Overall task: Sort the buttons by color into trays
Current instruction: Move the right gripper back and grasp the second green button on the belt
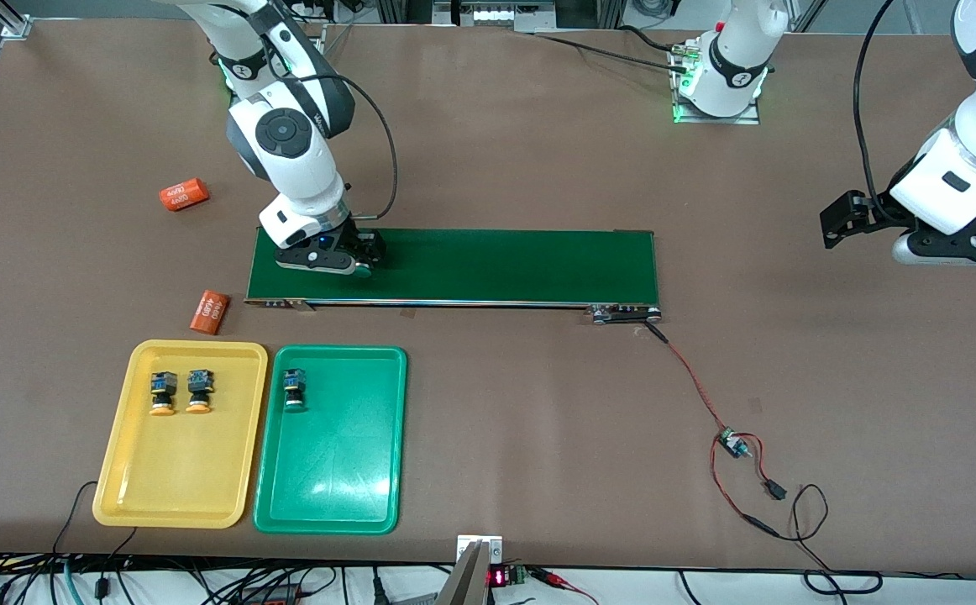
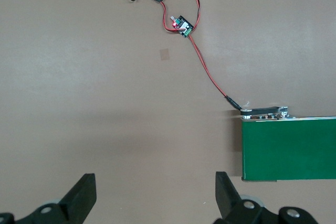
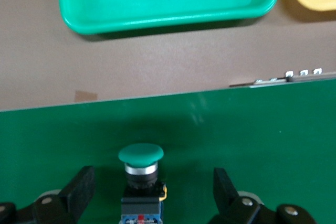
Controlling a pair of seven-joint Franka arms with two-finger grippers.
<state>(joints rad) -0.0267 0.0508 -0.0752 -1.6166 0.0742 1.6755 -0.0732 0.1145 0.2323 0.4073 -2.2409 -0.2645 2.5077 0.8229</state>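
The right gripper point(image 3: 149, 195) is hanging wide open, holding nothing, straddling the green button point(image 3: 140, 182) on the conveyor belt point(image 1: 496, 265). That button is looking light and rigid with a slick cap, so its squarer body is the place to pinch. The left gripper point(image 2: 155, 195) is waiting, open and empty, past the belt's motor end.

White rounded arms point(image 1: 291, 143), grey joint caps, black tools, black cables

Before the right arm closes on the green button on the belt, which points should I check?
1. Right tool open: ok.
2. Green button sits between its fingers on the conveyor belt: ok.
3. Fingers low enough on the body: cannot tell.
4. Green tray has room beside its one button: ok.
5. Yellow tray holds only orange buttons: ok.
6. Left tool waits open over bare table: ok.
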